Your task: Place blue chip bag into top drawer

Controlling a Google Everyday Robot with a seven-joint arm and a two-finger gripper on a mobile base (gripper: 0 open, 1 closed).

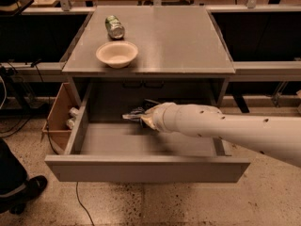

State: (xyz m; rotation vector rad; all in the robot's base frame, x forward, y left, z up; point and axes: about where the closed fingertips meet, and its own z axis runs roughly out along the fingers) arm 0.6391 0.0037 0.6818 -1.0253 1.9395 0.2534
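The top drawer (146,169) is pulled wide open below the grey table (183,41). My white arm reaches in from the right. My gripper (145,119) is inside the drawer near its back, left of centre, mostly hidden by the wrist. It is opening to let go of the blue chip bag (134,113), a dark crumpled bag with silvery markings that sticks out to the left of the gripper, just above the drawer floor.
A white bowl (117,53) and a green-and-silver can (114,27) lying on its side are on the table top. A brown cardboard box (57,113) with small items stands against the drawer's left side. A person's dark shoe (21,192) is at the lower left.
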